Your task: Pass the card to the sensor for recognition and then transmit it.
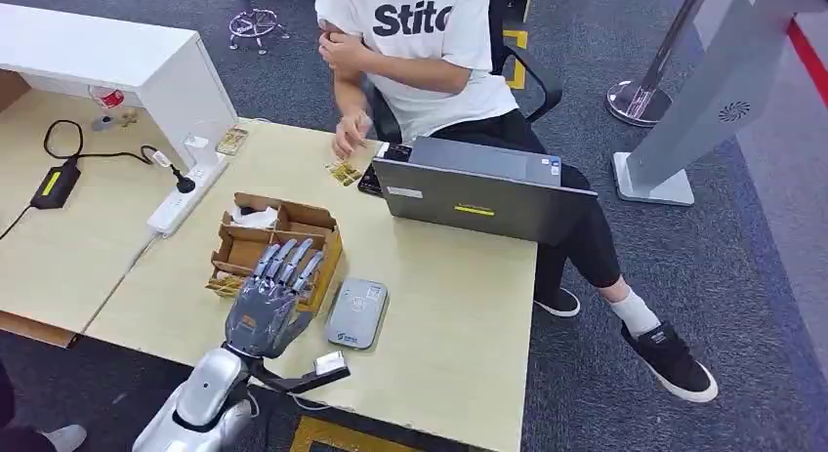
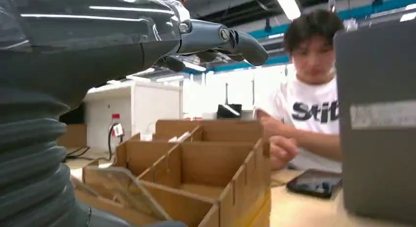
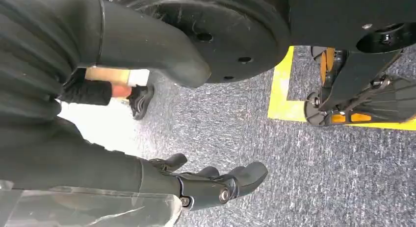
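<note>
I've got the left robot hand (image 1: 271, 298) over the cardboard box (image 1: 276, 243), fingers spread, holding nothing. Right robot hand (image 3: 216, 183) hangs by the floor, loosely curled, empty. Cards look to be on the desk near the laptop; sensor (image 1: 356, 312) sits beside the box on the desk (image 1: 459, 306). Nothing picked yet: grab, scan, handover all left.

Bare table (image 1: 459, 306) lies right of the sensor (image 1: 356, 313), while the box (image 1: 278, 242) under the left hand (image 1: 269, 301) and the laptop (image 1: 469, 190) beyond block passage.
</note>
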Tool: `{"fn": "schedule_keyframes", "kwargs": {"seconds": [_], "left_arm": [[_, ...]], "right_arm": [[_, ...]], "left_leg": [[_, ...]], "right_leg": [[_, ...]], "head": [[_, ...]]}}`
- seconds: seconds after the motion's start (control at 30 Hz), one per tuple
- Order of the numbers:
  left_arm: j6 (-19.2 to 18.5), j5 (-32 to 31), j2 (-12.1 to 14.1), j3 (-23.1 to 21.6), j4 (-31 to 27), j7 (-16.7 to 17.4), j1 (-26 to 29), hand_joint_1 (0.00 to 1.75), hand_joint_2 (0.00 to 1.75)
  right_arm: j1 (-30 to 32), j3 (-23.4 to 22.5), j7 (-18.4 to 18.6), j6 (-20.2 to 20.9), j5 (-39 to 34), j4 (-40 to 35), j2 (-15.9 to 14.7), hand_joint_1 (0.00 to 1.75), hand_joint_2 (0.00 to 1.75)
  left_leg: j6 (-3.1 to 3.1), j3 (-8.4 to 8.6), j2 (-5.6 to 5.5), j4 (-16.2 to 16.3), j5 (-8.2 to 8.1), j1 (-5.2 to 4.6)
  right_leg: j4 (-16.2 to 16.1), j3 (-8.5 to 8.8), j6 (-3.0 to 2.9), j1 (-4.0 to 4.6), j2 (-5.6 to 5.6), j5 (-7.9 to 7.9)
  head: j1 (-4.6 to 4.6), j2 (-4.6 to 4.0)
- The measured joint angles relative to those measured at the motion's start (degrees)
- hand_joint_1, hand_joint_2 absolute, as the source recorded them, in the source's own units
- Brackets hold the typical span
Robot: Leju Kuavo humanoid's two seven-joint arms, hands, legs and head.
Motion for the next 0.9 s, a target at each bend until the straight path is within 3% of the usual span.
{"fn": "schedule_keyframes", "kwargs": {"seconds": [0.37,0.9], "left_arm": [[-0.3,1.4,1.6,0.2,6.3,0.0,-2.5,0.00,1.75],[-0.4,1.7,2.8,0.4,3.9,0.0,-0.9,0.00,1.75]], "right_arm": [[0.0,-0.2,-0.5,0.1,0.2,0.0,0.0,0.00,1.75],[0.1,-1.0,-0.7,0.1,0.1,0.0,0.1,0.00,1.75]], "left_leg": [[0.00,-0.01,0.00,0.0,0.00,-0.01],[0.00,-0.01,-0.01,0.0,0.00,0.00]], "right_leg": [[0.0,0.00,0.00,0.00,0.00,0.00],[0.0,0.01,-0.01,0.00,-0.02,-0.01]], "head": [[0.00,0.00],[-0.02,0.00]]}}
